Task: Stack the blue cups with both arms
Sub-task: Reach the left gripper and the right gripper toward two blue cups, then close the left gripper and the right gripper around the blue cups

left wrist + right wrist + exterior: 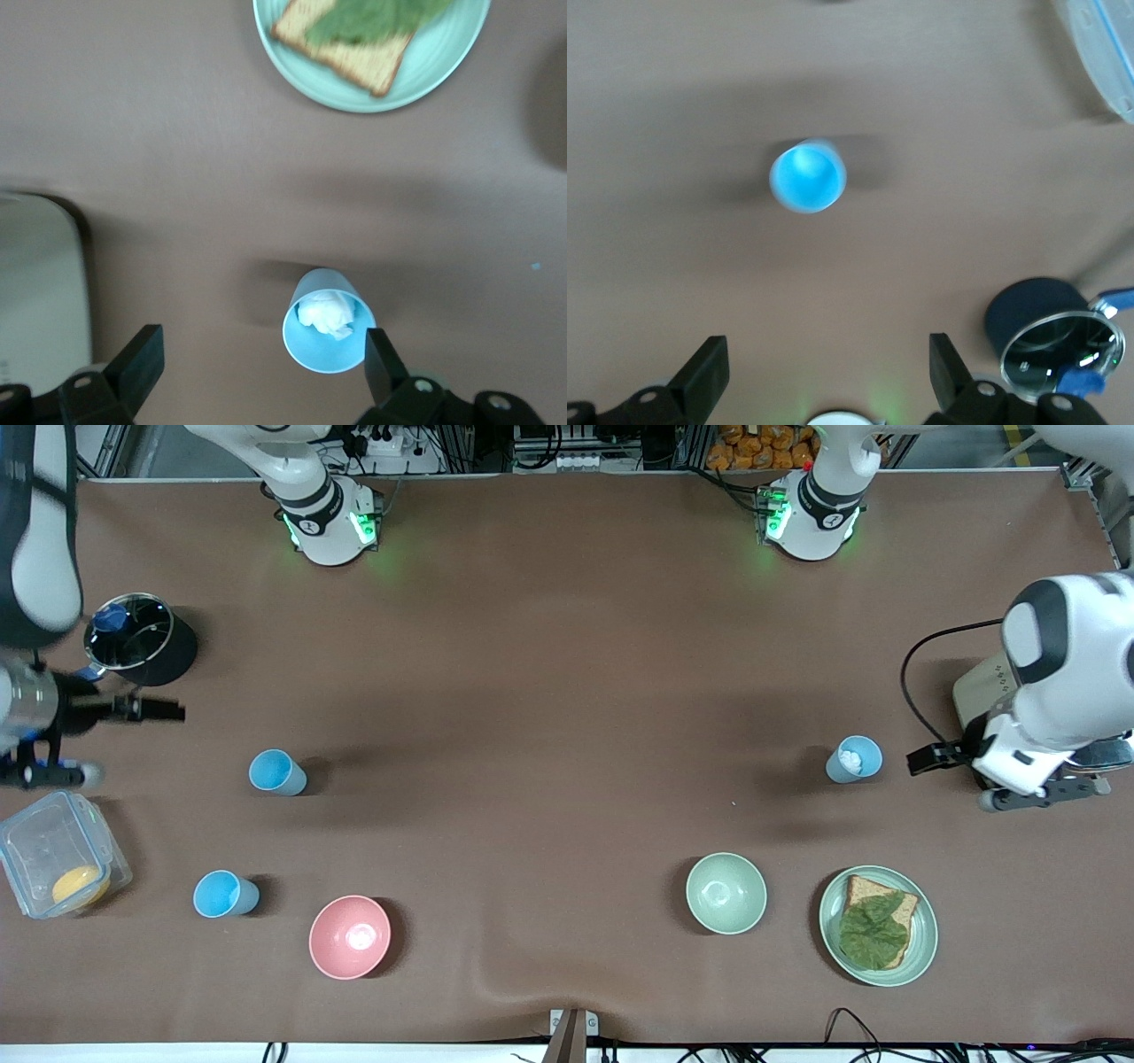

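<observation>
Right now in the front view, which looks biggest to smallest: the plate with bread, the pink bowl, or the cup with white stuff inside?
1. Plate.
2. Pink bowl.
3. Cup.

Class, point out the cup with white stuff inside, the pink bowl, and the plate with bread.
grey-blue cup (pixel 855 759), front view, rim opening.
pink bowl (pixel 349 937), front view, inner bottom.
green plate (pixel 924 934), front view, bare rim.

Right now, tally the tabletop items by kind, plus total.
Blue cups: 3
Bowls: 2, pink bowl, pale green bowl
Plate with bread and lettuce: 1
Clear plastic container: 1
Black pot with glass lid: 1
Total: 8
</observation>
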`<state>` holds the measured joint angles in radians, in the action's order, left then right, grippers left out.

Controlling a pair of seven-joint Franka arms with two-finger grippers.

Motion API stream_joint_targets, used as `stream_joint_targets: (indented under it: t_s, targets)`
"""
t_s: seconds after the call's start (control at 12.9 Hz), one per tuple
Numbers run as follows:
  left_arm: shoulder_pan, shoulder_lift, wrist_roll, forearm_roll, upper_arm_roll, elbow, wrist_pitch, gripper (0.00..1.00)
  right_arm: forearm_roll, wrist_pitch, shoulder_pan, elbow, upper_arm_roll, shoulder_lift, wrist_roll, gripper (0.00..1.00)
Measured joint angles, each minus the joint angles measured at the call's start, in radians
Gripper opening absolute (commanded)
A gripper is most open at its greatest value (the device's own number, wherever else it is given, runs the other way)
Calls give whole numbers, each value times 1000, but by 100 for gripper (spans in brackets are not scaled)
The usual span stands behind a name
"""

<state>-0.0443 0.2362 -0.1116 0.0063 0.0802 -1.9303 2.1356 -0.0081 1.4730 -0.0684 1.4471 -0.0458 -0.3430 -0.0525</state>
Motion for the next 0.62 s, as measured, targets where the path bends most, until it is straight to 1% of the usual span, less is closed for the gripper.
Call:
stream_joint_targets:
  t_s: [0.16,0.23,0.39,0.47,0.54,0.62]
  targets:
    - [-1,-2,0,0,-2,-105,108,100,-34,41,-16,0,-1,-42,-5,100]
    - [-1,-2,0,0,-3,-153,158,100,-36,79,-17,0,-1,-51,-5,100]
    - [-2,-1,0,0,-5,-216,207,100,-34,178,-25,3,-1,-76,-4,100]
    - [-3,2,0,0,-8,-232,218,100,-28,213,-27,5,-1,-98,-4,100]
    - [-5,6,0,0,-11,-238,222,94,-16,227,-29,6,-1,-123,-3,100]
    - [-7,11,0,0,-13,-241,224,82,0,235,-31,7,-1,-154,-3,100]
